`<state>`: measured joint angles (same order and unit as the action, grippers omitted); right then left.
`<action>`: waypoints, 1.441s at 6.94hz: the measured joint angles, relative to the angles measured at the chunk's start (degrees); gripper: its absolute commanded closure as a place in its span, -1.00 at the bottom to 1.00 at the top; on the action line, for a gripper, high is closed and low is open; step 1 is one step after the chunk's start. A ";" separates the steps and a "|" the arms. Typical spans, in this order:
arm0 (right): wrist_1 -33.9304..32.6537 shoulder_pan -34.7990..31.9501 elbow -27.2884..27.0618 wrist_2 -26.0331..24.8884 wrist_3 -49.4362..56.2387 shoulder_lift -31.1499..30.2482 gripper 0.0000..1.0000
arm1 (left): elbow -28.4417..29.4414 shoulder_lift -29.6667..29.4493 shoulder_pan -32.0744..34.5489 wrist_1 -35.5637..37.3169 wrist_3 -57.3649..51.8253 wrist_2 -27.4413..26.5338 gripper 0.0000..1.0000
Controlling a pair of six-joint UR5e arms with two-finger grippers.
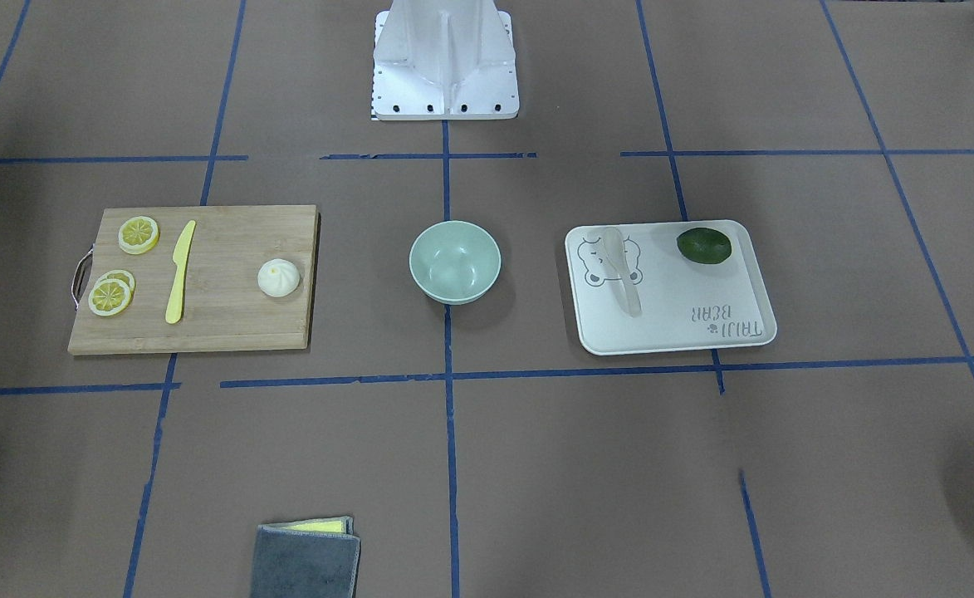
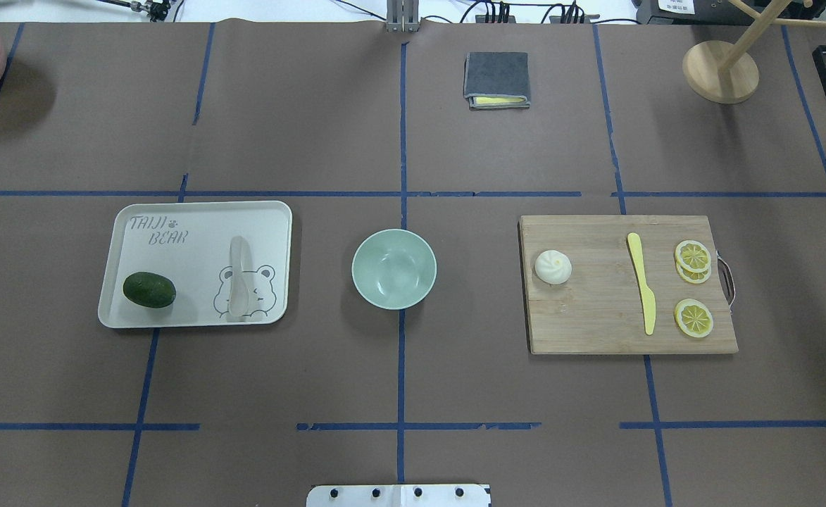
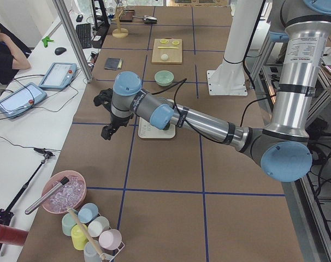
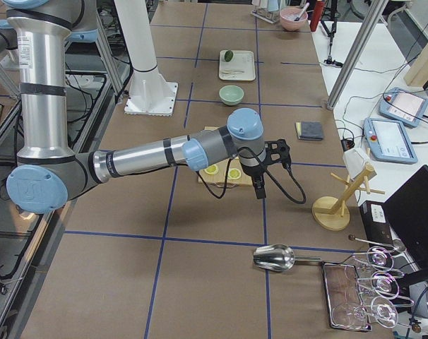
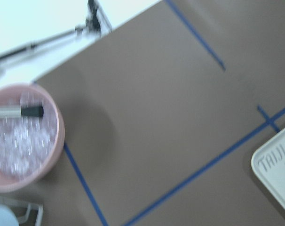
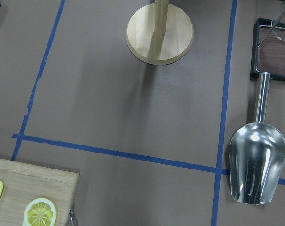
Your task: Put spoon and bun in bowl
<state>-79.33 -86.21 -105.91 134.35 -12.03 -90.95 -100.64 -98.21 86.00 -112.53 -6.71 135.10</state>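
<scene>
The off-white spoon (image 1: 624, 278) lies on the bear-printed tray (image 1: 702, 328), also in the overhead view (image 2: 238, 285). The white bun (image 1: 278, 277) (image 2: 553, 267) sits on the wooden cutting board (image 2: 596, 317). The mint-green bowl (image 1: 454, 261) (image 2: 393, 268) stands empty between them. My left gripper (image 3: 107, 132) shows only in the exterior left view, hanging above the table beyond the tray's outer end. My right gripper (image 4: 260, 191) shows only in the exterior right view, past the board's outer end. Both are open.
A dark green fruit (image 2: 148, 289) lies on the tray. A yellow knife (image 2: 641, 282) and lemon slices (image 2: 693, 255) lie on the board. A folded grey cloth (image 2: 496, 79), a wooden stand (image 6: 159, 30), a metal scoop (image 6: 257, 162) and a pink bowl of ice (image 5: 20, 136) sit around.
</scene>
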 measured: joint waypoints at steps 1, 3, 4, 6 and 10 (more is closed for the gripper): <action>0.06 0.17 0.02 -0.43 -0.04 0.23 -1.00 | -0.06 -1.20 -2.10 -5.81 6.93 -0.06 -1.00; 0.11 0.24 0.07 -0.58 -0.41 0.28 -1.00 | -1.64 -3.97 -11.76 -8.96 19.44 -6.43 -1.00; 0.08 0.25 0.11 -0.58 -0.65 0.17 -1.00 | -3.54 -4.66 -18.33 -7.74 25.43 -12.40 -1.00; 0.00 0.25 0.22 -0.58 -0.81 -0.15 -1.00 | -5.94 -5.90 -28.42 -1.09 41.53 -18.29 -0.91; -0.04 0.25 0.26 -0.50 -0.91 -0.58 -1.00 | -3.84 -9.15 -47.37 2.27 82.34 -33.36 -0.07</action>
<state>-79.37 -85.96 -105.64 133.85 -12.94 -91.53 -104.48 -107.36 38.63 -110.25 75.63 101.74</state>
